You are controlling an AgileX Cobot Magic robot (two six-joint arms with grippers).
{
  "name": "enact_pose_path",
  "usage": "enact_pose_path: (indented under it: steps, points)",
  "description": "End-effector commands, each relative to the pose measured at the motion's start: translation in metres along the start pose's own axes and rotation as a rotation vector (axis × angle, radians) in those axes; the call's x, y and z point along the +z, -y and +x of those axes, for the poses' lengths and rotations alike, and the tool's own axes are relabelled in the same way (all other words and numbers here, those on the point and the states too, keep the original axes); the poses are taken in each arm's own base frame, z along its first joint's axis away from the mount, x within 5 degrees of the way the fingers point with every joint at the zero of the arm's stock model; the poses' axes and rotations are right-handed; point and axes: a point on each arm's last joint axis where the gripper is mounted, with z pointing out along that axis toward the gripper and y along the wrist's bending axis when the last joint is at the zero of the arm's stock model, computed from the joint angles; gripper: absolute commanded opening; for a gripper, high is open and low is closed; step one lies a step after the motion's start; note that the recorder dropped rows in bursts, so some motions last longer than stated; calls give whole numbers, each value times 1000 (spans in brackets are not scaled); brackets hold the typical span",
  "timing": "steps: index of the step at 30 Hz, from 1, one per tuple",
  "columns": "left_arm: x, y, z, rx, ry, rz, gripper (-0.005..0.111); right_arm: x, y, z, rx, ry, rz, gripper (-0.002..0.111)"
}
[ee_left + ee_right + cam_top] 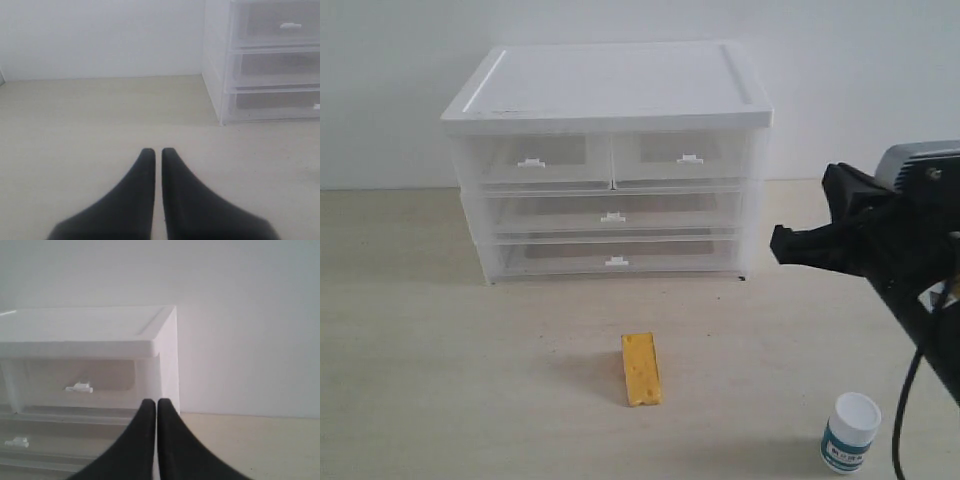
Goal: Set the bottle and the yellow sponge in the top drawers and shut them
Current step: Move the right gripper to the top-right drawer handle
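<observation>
The yellow sponge (641, 369) lies flat on the table in front of the drawer unit (608, 100). The bottle (850, 432), white-capped with a teal label, stands upright at the front right. Both top drawers, left (535, 160) and right (685, 156), are pushed in, as are the two full-width ones below. My right gripper (780, 245) hovers shut and empty to the right of the unit, level with its lower drawers, well above the bottle; in the right wrist view it (156, 402) points at the unit's right corner. My left gripper (155, 151) is shut and empty over bare table, left of the unit (270, 60).
A white wall stands close behind the unit. The tabletop (440, 380) spreads wide in front and to the left. My right arm's black cable (905, 400) hangs down near the bottle.
</observation>
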Motion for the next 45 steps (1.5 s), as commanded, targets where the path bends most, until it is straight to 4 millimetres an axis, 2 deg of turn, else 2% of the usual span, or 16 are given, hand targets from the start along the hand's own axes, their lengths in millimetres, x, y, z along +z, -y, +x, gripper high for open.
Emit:
enact_pose_path:
  steps: [1, 14, 21, 30, 31, 32, 35, 37, 38, 39, 43, 45]
  points:
    - [0, 0, 0, -7, 7, -2, 4, 13, -15, 8, 0, 1, 6, 0]
    - [0, 0, 0, -7, 7, -2, 4, 49, -64, 28, -18, -10, 0, 0]
    - [0, 0, 0, -7, 7, -2, 4, 61, -72, 37, -22, -13, -11, 0]
    - [0, 0, 0, -7, 7, -2, 4, 70, -79, 38, -23, 3, -31, 1]
    - [0, 0, 0, -7, 7, -2, 4, 70, -79, 38, -23, 3, -31, 3]
    - [0, 0, 0, -7, 7, -2, 4, 70, -79, 38, -23, 3, -31, 14]
    - [0, 0, 0, -7, 7, -2, 4, 70, -79, 41, -14, -4, -31, 36]
    - [0, 0, 0, -7, 7, -2, 4, 73, -80, 47, 46, -13, -25, 62]
    - [0, 0, 0, -7, 7, -2, 4, 77, -83, 49, 52, -13, -25, 71]
    - [0, 0, 0, -7, 7, -2, 4, 81, -85, 52, 43, -11, -26, 75]
    - [0, 0, 0, -7, 7, -2, 4, 90, -90, 55, -8, 0, -17, 75]
    - [0, 0, 0, -7, 7, -2, 4, 97, -88, 54, -15, 4, 53, 75]
